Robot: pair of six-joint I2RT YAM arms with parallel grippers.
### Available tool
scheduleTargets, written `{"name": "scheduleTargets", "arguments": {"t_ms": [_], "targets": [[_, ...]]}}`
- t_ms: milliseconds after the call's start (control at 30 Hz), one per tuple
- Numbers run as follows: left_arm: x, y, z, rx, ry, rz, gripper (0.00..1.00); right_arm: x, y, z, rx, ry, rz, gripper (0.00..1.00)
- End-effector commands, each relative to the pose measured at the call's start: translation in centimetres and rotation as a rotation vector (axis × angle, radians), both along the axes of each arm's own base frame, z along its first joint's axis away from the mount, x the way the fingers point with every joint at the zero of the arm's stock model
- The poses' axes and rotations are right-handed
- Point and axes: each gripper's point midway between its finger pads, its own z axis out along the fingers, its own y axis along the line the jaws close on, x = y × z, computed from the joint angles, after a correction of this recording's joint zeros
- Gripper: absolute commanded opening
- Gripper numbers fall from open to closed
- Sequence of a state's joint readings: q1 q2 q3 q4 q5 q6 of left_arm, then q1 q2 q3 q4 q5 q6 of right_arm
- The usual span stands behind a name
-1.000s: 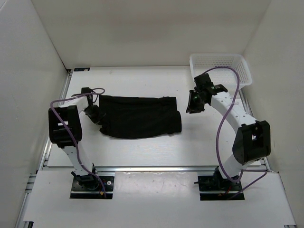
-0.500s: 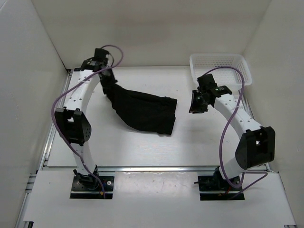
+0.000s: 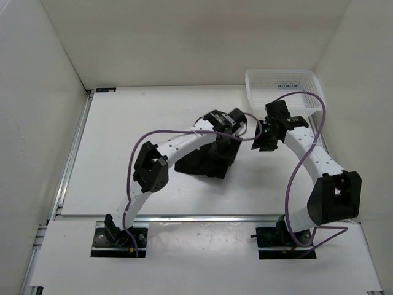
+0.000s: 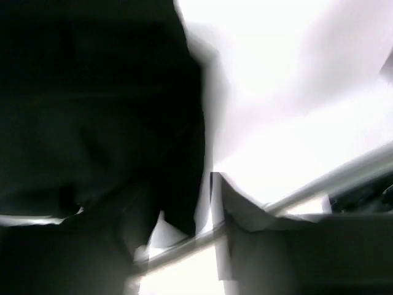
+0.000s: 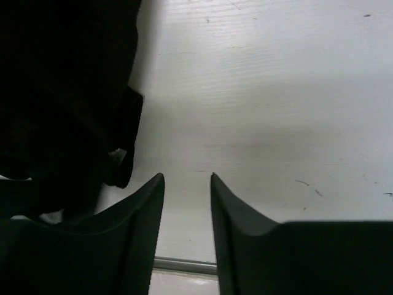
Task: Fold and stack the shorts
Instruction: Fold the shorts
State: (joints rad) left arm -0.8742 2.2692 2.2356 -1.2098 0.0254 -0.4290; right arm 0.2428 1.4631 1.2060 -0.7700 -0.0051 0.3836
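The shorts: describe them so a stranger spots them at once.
Start at the white table, whose far right corner holds a white mesh basket. Left of it, near the middle, lie the shorts: the only black cloth heap there.

In the top view we see bright, even light from above. The white table (image 3: 110,153) and walls (image 3: 184,43) give it back softly, and the shadows are faint. The shorts (image 3: 206,165) are a flat black mass without detail. The left wrist view is strongly blurred, with overexposed white areas. The right wrist view is sharper, but its left side is very dark.
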Motion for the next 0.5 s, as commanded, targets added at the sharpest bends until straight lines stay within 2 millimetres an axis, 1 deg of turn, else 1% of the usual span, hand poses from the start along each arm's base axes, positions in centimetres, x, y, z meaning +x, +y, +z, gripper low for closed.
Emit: {"name": "scheduleTargets", "arguments": {"t_ms": [0,33,67,100,133,167,200,233,267,300,333,367,400,433,467], "targets": [[-3.4,2.1,-0.8,0.092,0.106,0.021,0.71,-0.7,-1.0,0.7,-0.011,-0.021,-0.004,0.43],[-3.1,2.9,-1.0,0.123,0.084,0.063,0.81,-0.7,-1.0,0.7,-0.011,-0.021,-0.004,0.46],[-2.9,3.0,-0.3,0.117,0.064,0.077,0.85,-0.9,-1.3,0.7,-0.010,-0.024,-0.014,0.50],[-2.3,3.6,1.2,0.088,0.044,0.095,0.89,-1.1,-1.4,0.6,-0.011,-0.022,-0.014,0.50],[-1.3,4.4,2.0,0.070,0.037,0.139,0.91,-1.2,-1.4,0.6,-0.011,-0.022,-0.014,0.50],[-1.0,4.7,2.8,0.044,0.043,0.162,0.91,-1.5,-1.5,0.5,-0.011,-0.019,-0.014,0.50],[-0.3,4.9,4.4,-0.003,0.021,0.176,0.91,-1.6,-1.5,0.5,-0.009,-0.028,-0.014,0.51],[0.8,5.7,5.3,-0.031,0.009,0.206,0.91,-1.6,-1.5,0.5,-0.009,-0.028,-0.014,0.51],[1.2,5.7,5.9,-0.069,0.009,0.221,0.91,-1.8,-1.5,0.5,-0.009,-0.030,-0.014,0.51],[1.8,6.1,6.7,-0.088,-0.008,0.235,0.91,-1.8,-1.5,0.5,-0.009,-0.030,-0.014,0.51],[2.5,7.1,7.6,-0.117,-0.016,0.260,0.91,-2.1,-1.6,0.5,-0.008,-0.033,-0.014,0.51],[2.5,7.6,7.4,-0.129,0.004,0.278,0.91,-2.1,-1.6,0.5,-0.008,-0.033,-0.014,0.51],[3.0,7.7,7.7,-0.160,-0.003,0.285,0.90,-2.1,-1.6,0.9,-0.006,-0.044,-0.014,0.45],[3.1,8.2,8.6,-0.189,-0.015,0.293,0.88,-2.1,-1.6,1.2,-0.003,-0.055,-0.014,0.42],[3.4,9.3,7.7,-0.182,0.003,0.318,0.86,-2.2,-1.4,1.2,0.006,-0.053,-0.009,0.38]]}}
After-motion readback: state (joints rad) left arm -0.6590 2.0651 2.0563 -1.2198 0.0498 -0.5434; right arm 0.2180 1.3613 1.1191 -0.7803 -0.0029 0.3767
